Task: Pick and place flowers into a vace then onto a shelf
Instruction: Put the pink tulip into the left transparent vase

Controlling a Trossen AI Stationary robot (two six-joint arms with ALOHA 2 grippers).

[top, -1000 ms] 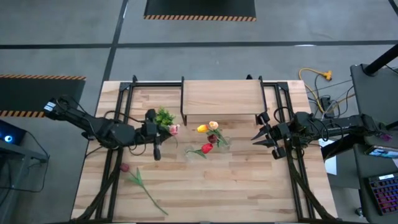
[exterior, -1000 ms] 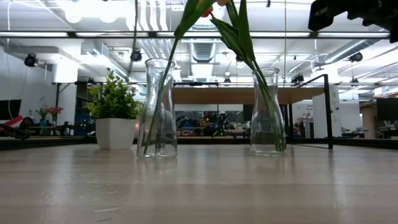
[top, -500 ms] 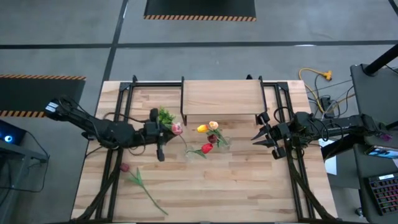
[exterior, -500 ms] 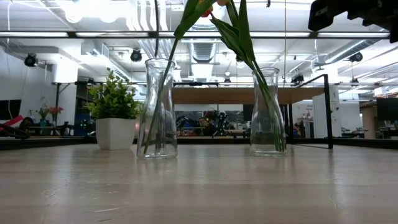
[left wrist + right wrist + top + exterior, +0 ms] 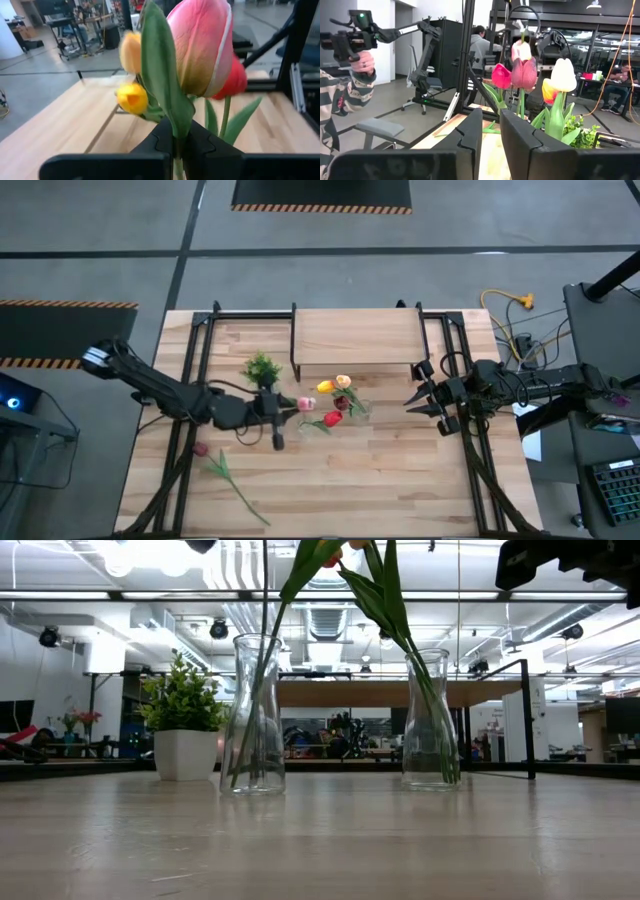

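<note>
The pink tulip (image 5: 305, 403) is pinched by its stem in the left gripper (image 5: 281, 404), whose fingers are closed tight on it; in the left wrist view its head (image 5: 202, 47) fills the frame above the fingers (image 5: 159, 142). It hangs near the middle of the table (image 5: 400, 490), just beside the two glass vases (image 5: 253, 715) that already carry tulips: a red one (image 5: 333, 418), a yellow one (image 5: 325, 387), a peach one (image 5: 343, 381) and what looks like a dark maroon one (image 5: 341, 403), though from above that head is hard to make out. One more tulip (image 5: 201, 450) lies flat near the table's front left corner. The shelf (image 5: 355, 338) stands at the back edge, bare on top. A small potted plant (image 5: 263, 368) sits off the shelf's left end. The right gripper (image 5: 410, 401) waits toward the right edge, its fingers (image 5: 470, 135) only narrowly apart and holding nothing.
</note>
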